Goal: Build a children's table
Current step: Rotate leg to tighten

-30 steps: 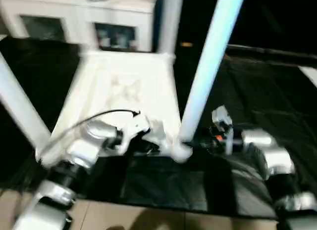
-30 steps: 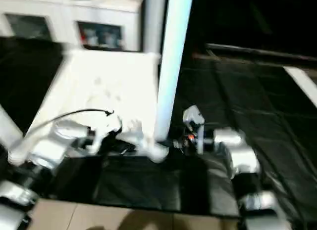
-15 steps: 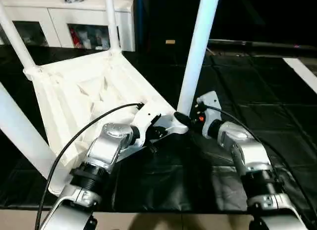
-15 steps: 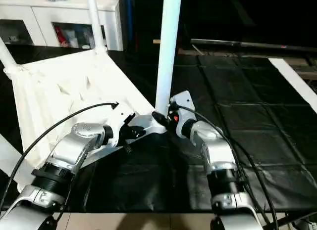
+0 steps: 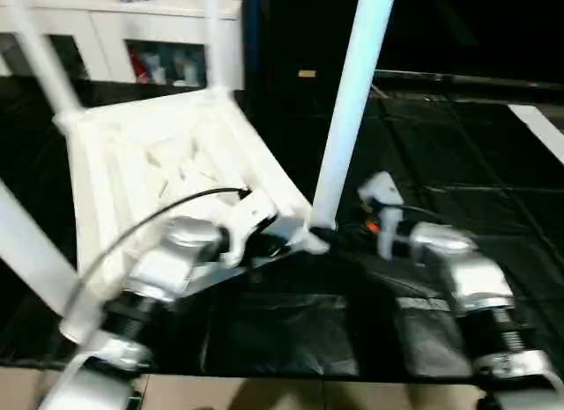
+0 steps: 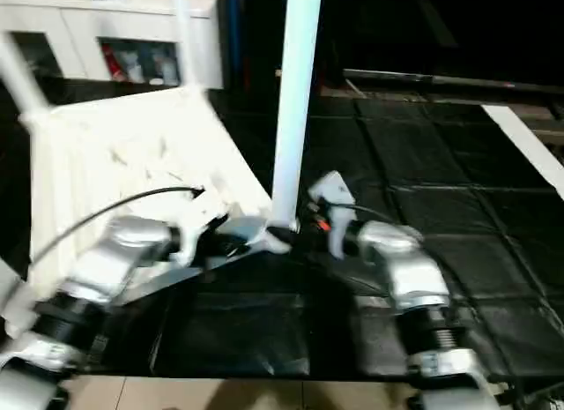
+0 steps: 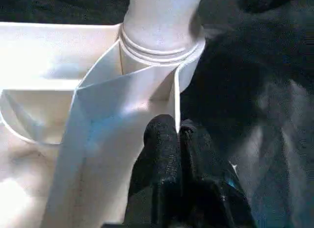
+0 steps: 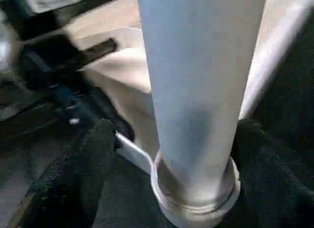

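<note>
The children's table (image 5: 167, 154) lies upside down on the black floor mat (image 5: 458, 163), legs pointing up, in front of a white glass-door cabinet (image 5: 150, 48). The step in hand looks like seating the near corner leg (image 5: 348, 110) in its socket. The left gripper (image 7: 177, 135), fingers closed on either side of it, grips the thin edge wall of the frame right by that socket. The right gripper (image 8: 169, 139) stands wide open with a finger either side of the leg's base, clear of it. Next, I judge, it must close on the leg to twist it tight, while the left steadies the frame.
</note>
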Available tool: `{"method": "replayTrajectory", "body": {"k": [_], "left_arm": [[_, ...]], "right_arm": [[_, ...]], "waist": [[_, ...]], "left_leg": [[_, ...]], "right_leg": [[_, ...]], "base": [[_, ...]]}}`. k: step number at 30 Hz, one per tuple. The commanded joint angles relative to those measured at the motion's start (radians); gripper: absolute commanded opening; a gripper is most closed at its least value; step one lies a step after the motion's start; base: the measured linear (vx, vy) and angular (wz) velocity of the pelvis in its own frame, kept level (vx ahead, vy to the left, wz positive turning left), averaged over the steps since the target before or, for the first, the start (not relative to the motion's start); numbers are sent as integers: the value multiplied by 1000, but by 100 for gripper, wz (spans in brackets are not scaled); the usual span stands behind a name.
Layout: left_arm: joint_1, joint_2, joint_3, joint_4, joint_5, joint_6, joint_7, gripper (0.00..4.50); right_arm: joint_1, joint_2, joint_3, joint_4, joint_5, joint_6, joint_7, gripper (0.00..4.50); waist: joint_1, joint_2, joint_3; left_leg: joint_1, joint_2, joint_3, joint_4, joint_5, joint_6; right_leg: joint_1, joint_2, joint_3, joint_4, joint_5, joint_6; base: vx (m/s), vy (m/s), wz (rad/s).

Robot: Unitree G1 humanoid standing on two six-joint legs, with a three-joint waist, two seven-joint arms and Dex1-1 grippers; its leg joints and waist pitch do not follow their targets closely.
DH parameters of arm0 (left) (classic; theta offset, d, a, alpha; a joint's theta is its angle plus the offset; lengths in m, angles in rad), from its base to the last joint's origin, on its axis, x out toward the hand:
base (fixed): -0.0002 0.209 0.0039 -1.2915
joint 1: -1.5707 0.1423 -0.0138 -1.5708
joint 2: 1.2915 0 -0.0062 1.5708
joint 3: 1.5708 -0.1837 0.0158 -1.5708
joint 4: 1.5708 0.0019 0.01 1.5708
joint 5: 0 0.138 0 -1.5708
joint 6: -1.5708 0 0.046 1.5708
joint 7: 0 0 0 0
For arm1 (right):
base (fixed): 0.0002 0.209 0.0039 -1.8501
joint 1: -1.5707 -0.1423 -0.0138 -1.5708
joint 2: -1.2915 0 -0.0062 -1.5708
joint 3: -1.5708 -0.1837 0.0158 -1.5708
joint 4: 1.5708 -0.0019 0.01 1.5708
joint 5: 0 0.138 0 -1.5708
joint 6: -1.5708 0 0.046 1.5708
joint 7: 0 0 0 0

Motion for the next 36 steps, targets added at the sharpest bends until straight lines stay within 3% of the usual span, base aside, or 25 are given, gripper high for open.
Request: {"method": "replayTrajectory", "body": {"k": [1, 3, 5, 6, 9, 16, 23, 31, 36], "left_arm": [[-19, 45, -54, -11, -25, -108, -175, 0], [-22, 64, -64, -9, -24, -113, -209, 0], [-30, 93, -81, 4, -22, -148, -269, 0], [-40, 108, -93, 20, -18, -168, -295, 0], [-51, 122, -112, 35, -7, -195, -325, 0], [-64, 130, -131, 65, 6, -241, -351, 0], [-78, 129, -134, 95, 11, -261, -351, 0], [-86, 118, -128, 123, 12, -270, -333, 0], [-85, 100, -109, 137, 5, -245, -285, 0]], "right_arm": [[-39, -59, 26, 37, 13, -42, 131, 430], [-45, -76, 34, 46, 11, -58, 165, 430], [-55, -100, 51, 73, -6, -143, 206, 430], [-66, -106, 56, 97, -2, -170, 235, 430], [-75, -111, 68, 106, 37, -122, 338, 430], [-101, -91, 103, 161, 57, -119, 422, 382], [-129, -66, 121, 222, 43, -141, 441, 324], [-138, -54, 142, 252, 43, -150, 470, 275], [-125, -36, 138, 245, 53, -145, 455, 232]], "waist": [[5, 3, -68], [18, 6, -67], [27, 5, -67], [32, -1, -65], [35, -1, -64], [39, -4, -63], [41, -4, -66], [44, -5, -65], [53, -4, -66]], "left_leg": [[1, 20, 0, -54, -137, 83], [8, 26, 6, -53, -131, 78], [6, 26, 6, -53, -140, 71], [8, 26, 8, -54, -153, 68], [6, 29, 6, -55, -182, 59], [4, 29, 3, -57, -198, 40], [4, 29, 3, -55, -176, 37], [5, 29, 2, -56, -185, 32], [6, 30, 3, -55, -172, 36]], "right_leg": [[63, -60, 45, -63, -117, -230], [58, -57, 46, -58, -90, -249], [59, -60, 45, -55, -95, -253], [57, -61, 45, -57, -122, -250], [59, -63, 45, -58, -161, -242], [60, -68, 45, -64, -227, -223], [60, -66, 45, -58, -191, -231], [59, -67, 45, -61, -220, -222], [58, -66, 45, -57, -189, -229]], "base": [[0, 0, 0], [0, 0, 0], [0, 0, 0], [0, 0, 0], [0, 0, 0], [0, 0, 0], [0, 0, 0], [0, 0, 0], [0, 0, 0]]}}
